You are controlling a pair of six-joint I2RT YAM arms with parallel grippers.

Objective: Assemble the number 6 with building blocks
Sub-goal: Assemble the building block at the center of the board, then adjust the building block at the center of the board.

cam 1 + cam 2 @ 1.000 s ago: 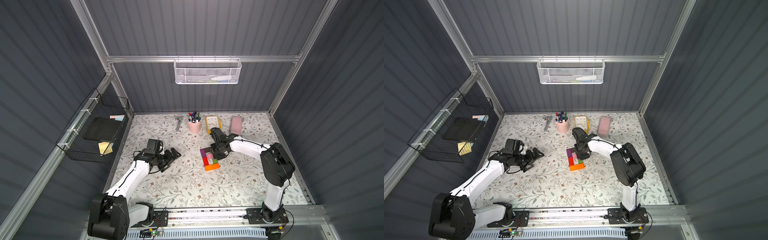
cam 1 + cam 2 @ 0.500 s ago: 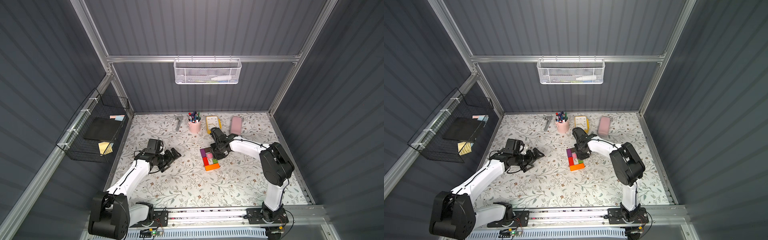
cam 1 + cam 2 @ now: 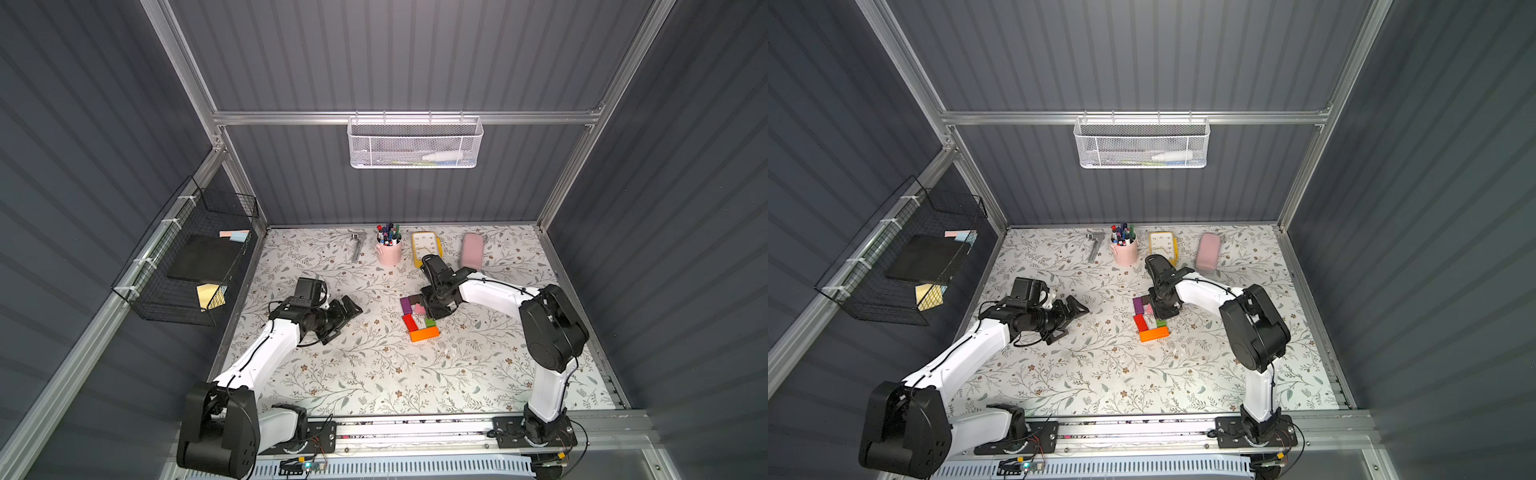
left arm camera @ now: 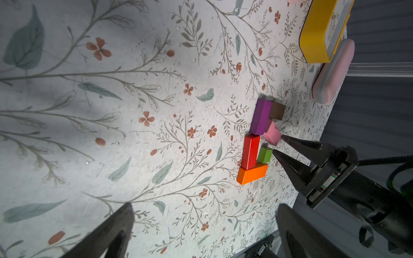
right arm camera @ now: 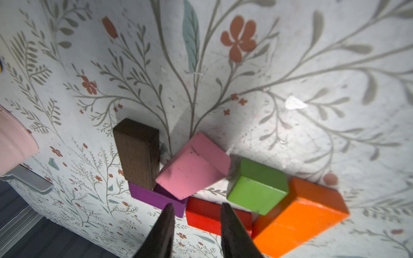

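1. floral-print sheeting covers the table (image 3: pixel 374 374), boxed in by dark ribbed panels and aluminium rails.
2. just right of centre lies the unfinished number 6 (image 3: pixel 1140 322), flat on the table, built from smooth painted wooden blocks.
3. purple bar (image 4: pixel 260 117) and red bar (image 4: pixel 250 152) run end to end, and the orange bar (image 4: pixel 252 173) crosses the near end.
4. dark brown bar (image 5: pixel 136 156), its grain showing, butts the purple bar's far end.
5. scuffed pink block (image 5: pixel 194 165) sits askew with a corner against the purple bar; the green cube (image 5: pixel 257 185) is skewed beside the red and orange bars.
6. right tool (image 4: pixel 277 143) has its tips slightly parted just beside the pink block and green cube, gripping nothing.
7. left tool (image 4: pixel 205 205) is spread wide and empty, well to the left.
8. yellow clock (image 3: pixel 424 247) stands at the far edge; its dial numerals are too small to read.
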